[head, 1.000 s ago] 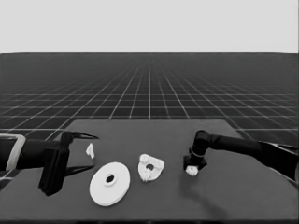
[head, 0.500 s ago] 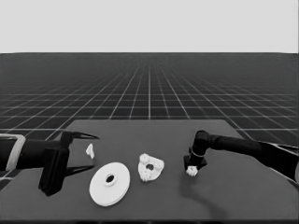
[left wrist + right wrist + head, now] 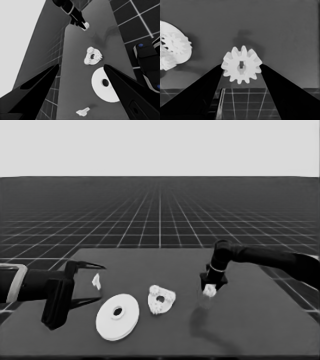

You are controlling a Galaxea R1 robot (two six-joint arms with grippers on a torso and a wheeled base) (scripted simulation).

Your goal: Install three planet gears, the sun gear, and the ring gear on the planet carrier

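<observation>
My right gripper is shut on a small toothed gear and holds it a little above the table, to the right of the smaller round part. In the right wrist view the gear sits upright between the fingertips of the right gripper. The smaller round part carries toothed gears around its centre hole. To its left lies the larger round part, flat on the table. My left gripper waits open at the table's left end.
A thin white piece lies on the table between the waiting left fingers, not held. The held gear's shadow falls on the table below it. Dark machinery with blue lights stands past the table's edge.
The right gripper has risen a little from the table with the gear in it. The left arm and the other parts have not moved.
</observation>
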